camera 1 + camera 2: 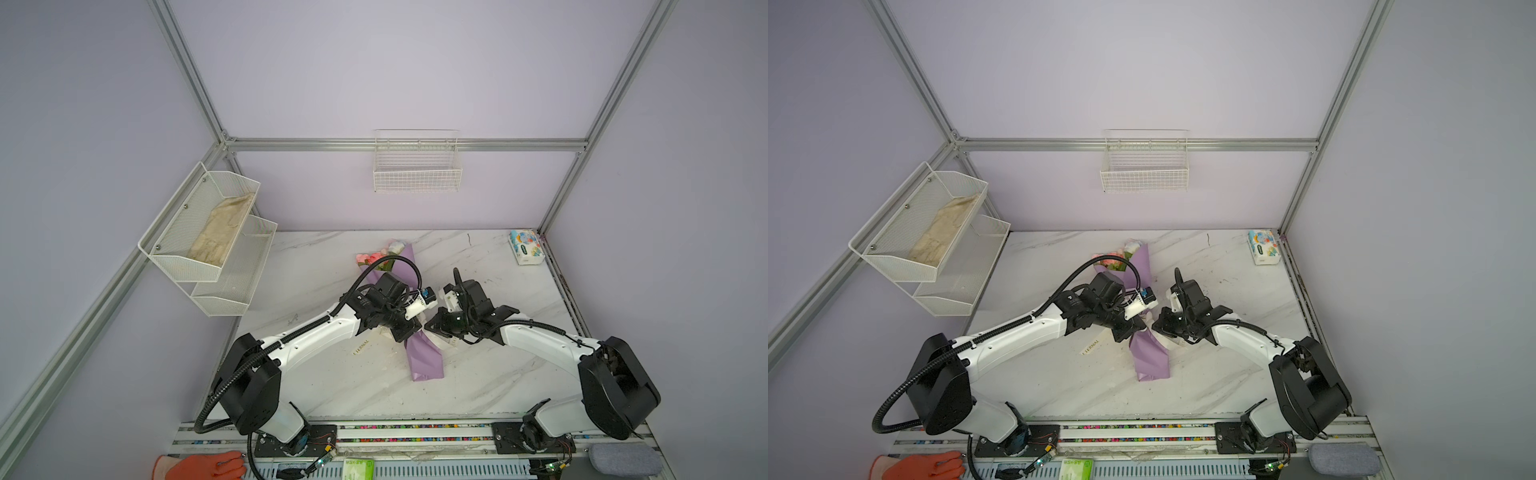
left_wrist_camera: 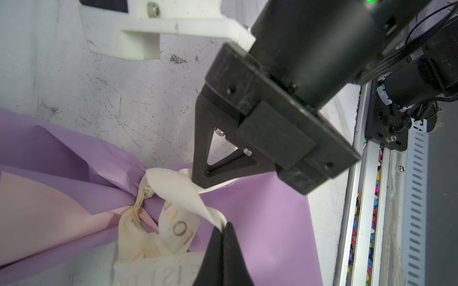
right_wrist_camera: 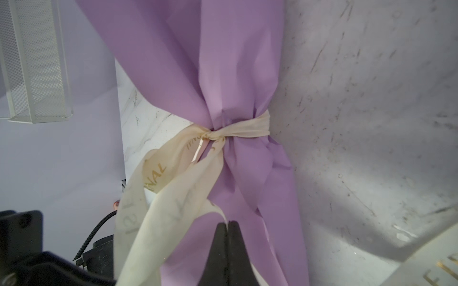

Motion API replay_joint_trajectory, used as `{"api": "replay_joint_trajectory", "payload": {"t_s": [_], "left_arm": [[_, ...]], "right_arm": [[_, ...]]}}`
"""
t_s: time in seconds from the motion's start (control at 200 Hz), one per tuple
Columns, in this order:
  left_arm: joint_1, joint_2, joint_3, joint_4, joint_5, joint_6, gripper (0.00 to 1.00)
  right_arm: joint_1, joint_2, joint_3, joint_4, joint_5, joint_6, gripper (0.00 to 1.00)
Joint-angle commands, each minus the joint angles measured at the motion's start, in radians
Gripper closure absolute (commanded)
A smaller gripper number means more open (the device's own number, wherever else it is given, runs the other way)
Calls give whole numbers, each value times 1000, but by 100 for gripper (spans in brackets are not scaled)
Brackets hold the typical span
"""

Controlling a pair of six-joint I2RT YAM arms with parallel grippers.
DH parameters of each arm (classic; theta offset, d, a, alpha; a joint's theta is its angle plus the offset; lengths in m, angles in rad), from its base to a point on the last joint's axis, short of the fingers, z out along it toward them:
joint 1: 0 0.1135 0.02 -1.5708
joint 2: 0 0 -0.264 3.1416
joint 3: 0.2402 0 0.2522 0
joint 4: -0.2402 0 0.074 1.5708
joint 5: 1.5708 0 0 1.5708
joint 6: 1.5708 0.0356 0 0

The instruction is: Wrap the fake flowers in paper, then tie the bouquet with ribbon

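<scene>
- Bouquet of fake flowers [image 1: 426, 361], pink and white fabric heads in a crinkled lilac paper cone, lies flat mid white marble tabletop [image 1: 498, 374]. Heads point to the back wall, cone tail to the arm bases.
- Handling, my read: very light. The paper is soft and creases easily, so it will likely slide on the marble and crush if squeezed.
- I wouldn't grab the cone itself. I'd work it through the cream gold-lettered fabric ribbon [image 3: 247, 128], which is cinched round its waist with one crossing made.
- Ribbon looks limp and a bit slick. I'd hold the tails near their ends and pull evenly, or the bouquet drags sideways.
- Left claw [image 2: 223, 227]: tips together, clamped on one ribbon tail, near the waist.
- Right claw [image 3: 227, 224]: tips together, clamped on the other tail.
- Pose: both arms reach in low from either side with wrists pitched down. The claws sit almost nose to nose over the cone's waist.
</scene>
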Motion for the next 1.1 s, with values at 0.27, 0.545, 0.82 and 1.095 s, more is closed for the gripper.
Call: {"api": "replay_joint_trajectory", "payload": {"t_s": [0.27,0.545,0.82,1.095], "left_arm": [[-13,8,-57,18,5,-67,100],[-13,5,-77,39,16,-80,100],[-13,8,-75,48,24,-84,100],[-13,-1,-80,47,20,-82,99]], "right_arm": [[-34,-122,-83,19,-29,40,74],[-85,-233,-92,0,-61,114,57],[-83,-160,-134,197,-183,298,54],[-76,-83,-123,246,-208,303,54]]}}
